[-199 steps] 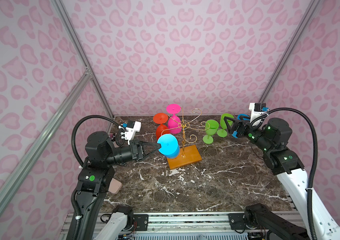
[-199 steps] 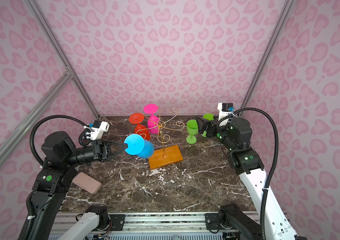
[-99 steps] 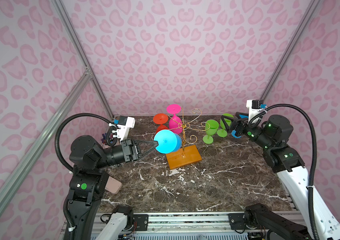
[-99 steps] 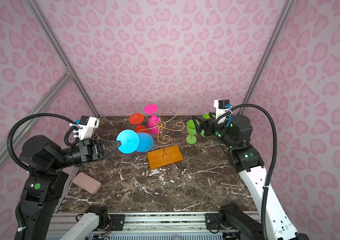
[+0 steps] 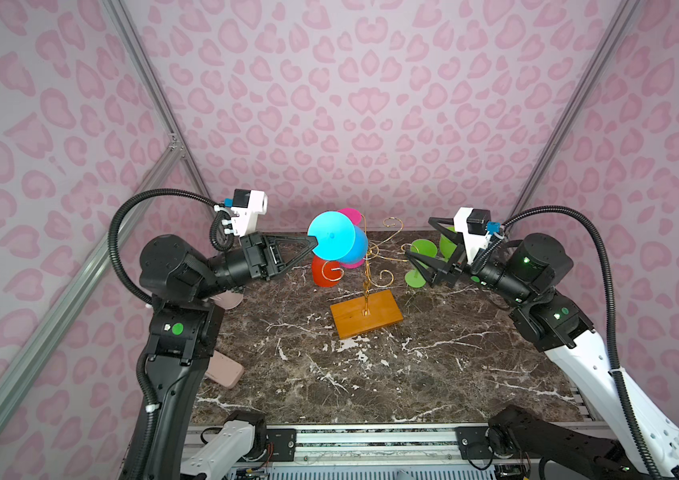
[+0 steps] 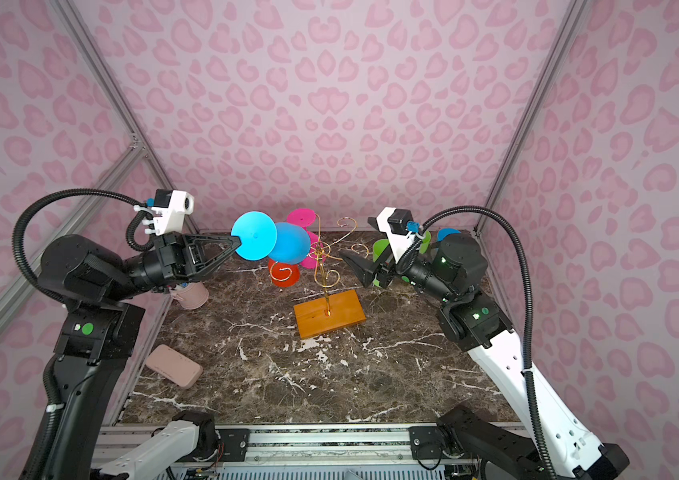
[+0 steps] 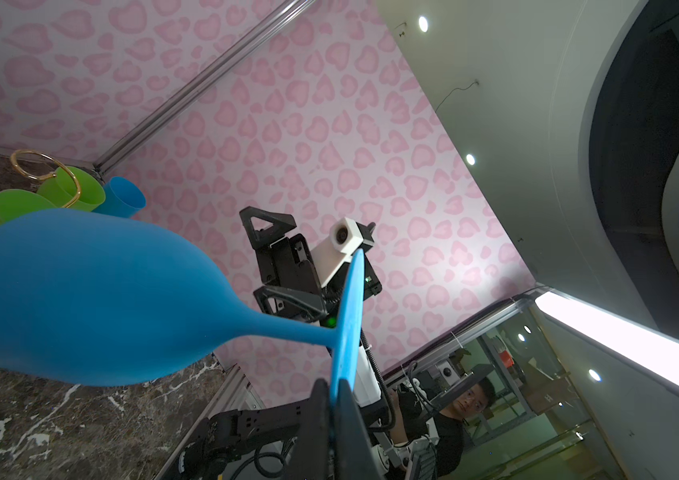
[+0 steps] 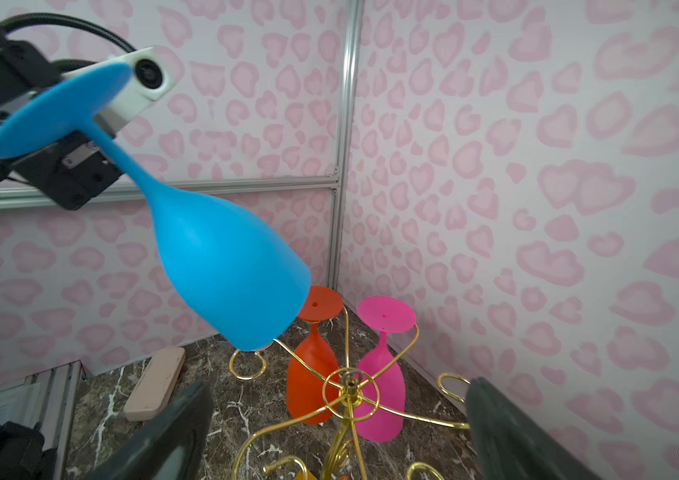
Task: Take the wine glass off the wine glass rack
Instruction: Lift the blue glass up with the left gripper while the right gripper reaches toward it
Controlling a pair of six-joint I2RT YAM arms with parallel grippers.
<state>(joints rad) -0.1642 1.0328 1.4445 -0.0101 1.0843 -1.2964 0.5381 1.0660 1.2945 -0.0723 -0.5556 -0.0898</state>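
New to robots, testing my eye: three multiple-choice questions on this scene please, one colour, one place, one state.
1. The left tool holds a glass of which colour? A pink B blue C green
2. The green glasses are: A in the left tool B on the table, right of the rack C on the rack
3. The right tool is: A open B shut on a glass C shut, empty

Answers: B, its tips pinch the blue glass by the foot; B, they stand on the table; A, its fingers stand wide apart.
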